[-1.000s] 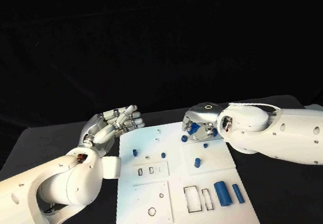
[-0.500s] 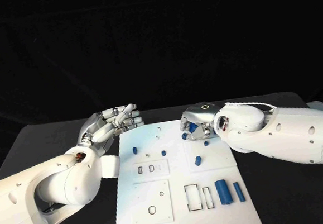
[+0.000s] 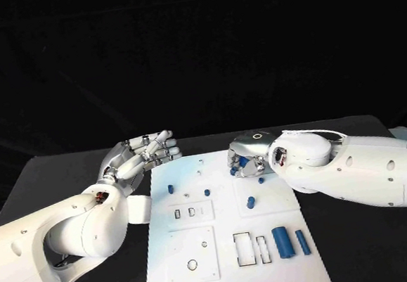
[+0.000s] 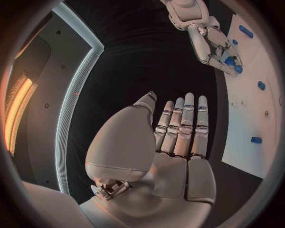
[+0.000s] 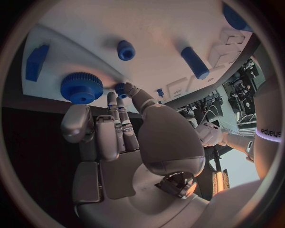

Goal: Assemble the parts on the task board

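Observation:
The white task board (image 3: pixel 229 251) lies in the middle of the black table. My right hand (image 3: pixel 246 158) is low over its far right part. In the right wrist view its thumb and a fingertip (image 5: pixel 112 98) close on a small blue peg (image 5: pixel 121 89) standing on the board (image 5: pixel 148 28), next to a blue gear (image 5: pixel 81 87). The gear (image 3: pixel 235 171) peeks out at the hand's left side. My left hand (image 3: pixel 144 153) hovers by the board's far left corner, fingers straight and apart, holding nothing (image 4: pixel 178 128).
Loose blue pieces lie on the board: a short peg (image 3: pixel 170 189), another (image 3: pixel 251 204), a thick cylinder (image 3: pixel 280 242) and a thinner one (image 3: pixel 301 241) near the front right. Recessed slots (image 3: pixel 242 249) sit beside them. A blue block (image 5: pixel 37 61) lies near the gear.
My right hand has shifted slightly left and down toward the board, settling closer over the gear and peg. The left hand has stayed still.

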Robot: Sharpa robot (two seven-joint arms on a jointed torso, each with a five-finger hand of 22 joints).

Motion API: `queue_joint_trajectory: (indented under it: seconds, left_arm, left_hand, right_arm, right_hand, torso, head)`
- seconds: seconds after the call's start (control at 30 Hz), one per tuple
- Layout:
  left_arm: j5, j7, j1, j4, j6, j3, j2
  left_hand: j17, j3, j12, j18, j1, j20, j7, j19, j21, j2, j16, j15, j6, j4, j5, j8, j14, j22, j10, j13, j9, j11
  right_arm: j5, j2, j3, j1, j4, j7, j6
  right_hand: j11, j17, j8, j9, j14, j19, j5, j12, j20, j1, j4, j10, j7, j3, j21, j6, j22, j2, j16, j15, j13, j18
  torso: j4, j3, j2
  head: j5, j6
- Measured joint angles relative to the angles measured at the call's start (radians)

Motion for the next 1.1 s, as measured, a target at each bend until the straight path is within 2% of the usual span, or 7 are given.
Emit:
queue_joint_trajectory:
  seconds: [0.23,0.43,0.5,0.63,0.83,0.97,1.1]
  left_arm:
    - [0.000,-0.001,0.001,0.001,0.000,0.000,-0.001]
    - [0.000,-0.003,0.002,0.001,0.000,0.000,-0.002]
    - [0.000,-0.003,0.003,0.001,0.001,0.000,-0.002]
    - [0.000,-0.005,0.003,0.000,0.001,0.000,-0.002]
    - [0.001,-0.007,0.003,-0.002,0.001,0.000,-0.002]
    - [0.005,-0.009,0.003,-0.006,0.001,0.000,-0.002]
    - [0.009,-0.010,0.003,-0.010,0.001,0.000,-0.001]
  left_hand:
    - [0.000,0.000,0.000,0.000,0.000,0.000,0.000,0.000,0.000,0.000,-0.004,0.000,0.000,0.000,0.000,0.000,0.000,-0.001,0.000,0.000,0.000,0.000]
    - [0.000,0.000,0.000,0.000,0.000,0.000,0.000,0.000,0.000,0.000,-0.004,0.000,0.000,0.000,0.000,-0.006,0.000,-0.001,0.000,-0.001,0.000,0.000]
    - [0.000,0.000,0.000,0.000,0.000,0.000,0.000,0.000,0.000,0.000,-0.004,0.000,0.000,0.000,0.000,-0.006,0.000,-0.001,0.000,-0.001,0.000,0.000]
    - [0.000,0.000,0.000,0.000,0.000,0.000,0.000,0.000,0.000,0.000,-0.004,0.000,0.000,0.000,0.000,-0.006,0.000,-0.001,0.000,-0.001,0.000,0.000]
    - [0.000,0.000,-0.007,0.000,0.000,0.000,0.000,0.000,0.000,0.000,-0.004,0.000,0.000,0.000,0.000,-0.006,0.000,-0.002,0.000,-0.001,0.000,0.000]
    - [0.000,0.000,-0.007,0.000,0.000,0.000,0.000,0.000,0.000,0.000,-0.011,0.000,0.000,0.000,0.000,-0.006,0.000,-0.004,0.000,-0.001,-0.001,0.000]
    - [0.000,0.000,-0.007,0.000,0.000,0.000,0.000,0.000,0.000,0.000,-0.011,0.000,0.000,0.000,0.000,-0.006,0.000,-0.004,0.000,-0.001,-0.001,0.000]
  right_arm:
    - [-0.001,0.004,0.000,0.000,-0.002,0.000,0.008]
    - [-0.002,0.004,0.001,0.000,-0.002,-0.001,0.005]
    - [-0.002,0.004,0.001,0.000,-0.002,-0.001,0.003]
    - [-0.002,0.004,0.001,0.000,-0.002,-0.003,-0.010]
    - [-0.002,-0.002,0.001,-0.001,0.019,-0.005,-0.055]
    - [0.000,-0.011,0.010,0.000,0.040,-0.003,-0.095]
    - [0.001,-0.005,0.013,0.003,0.041,-0.003,-0.131]
  right_hand:
    - [-0.007,0.008,0.007,0.004,0.000,0.004,0.000,0.007,-0.004,0.000,0.009,0.016,-0.006,0.009,0.008,0.016,0.013,0.000,0.009,0.000,0.002,0.000]
    - [-0.018,0.019,0.015,0.010,0.002,0.007,-0.013,0.014,-0.007,0.013,0.012,0.043,-0.015,0.032,0.023,0.040,0.032,0.014,0.021,-0.006,0.006,0.000]
    - [-0.019,0.029,0.020,0.013,0.000,0.011,-0.020,0.019,-0.011,0.017,0.013,0.049,-0.016,0.044,0.031,0.049,0.044,0.018,0.027,-0.008,0.007,-0.016]
    - [-0.024,0.044,0.031,0.021,0.001,0.016,-0.026,0.026,-0.016,0.018,0.018,0.070,-0.024,0.057,0.042,0.070,0.063,0.021,0.039,-0.014,0.009,-0.016]
    - [-0.032,0.056,0.039,0.025,0.000,0.023,-0.060,0.034,-0.023,0.020,0.026,0.089,-0.027,0.074,0.050,0.076,0.080,0.027,0.046,-0.022,0.021,-0.016]
    - [-0.032,0.060,0.039,0.025,0.000,0.023,-0.071,0.034,-0.023,0.022,0.031,0.089,-0.027,0.078,0.054,0.077,0.083,0.032,0.050,-0.022,0.021,-0.016]
    - [-0.032,0.060,0.039,0.025,0.000,0.023,-0.078,0.034,-0.023,0.021,0.032,0.089,-0.027,0.079,0.054,0.077,0.085,0.032,0.050,-0.022,0.021,-0.016]
  torso:
    - [0.0009,0.0006,0.003]
    - [0.0007,0.0010,0.005]
    - [0.0007,0.0012,0.005]
    - [0.0009,0.0012,0.006]
    - [0.0012,0.0015,0.007]
    - [0.0011,0.0012,0.007]
    - [0.0011,-0.0011,0.004]
  head:
    - [0.000,0.002]
    - [-0.002,-0.001]
    - [-0.002,-0.003]
    - [-0.003,-0.006]
    - [-0.001,-0.004]
    - [0.000,-0.003]
    - [-0.001,-0.001]
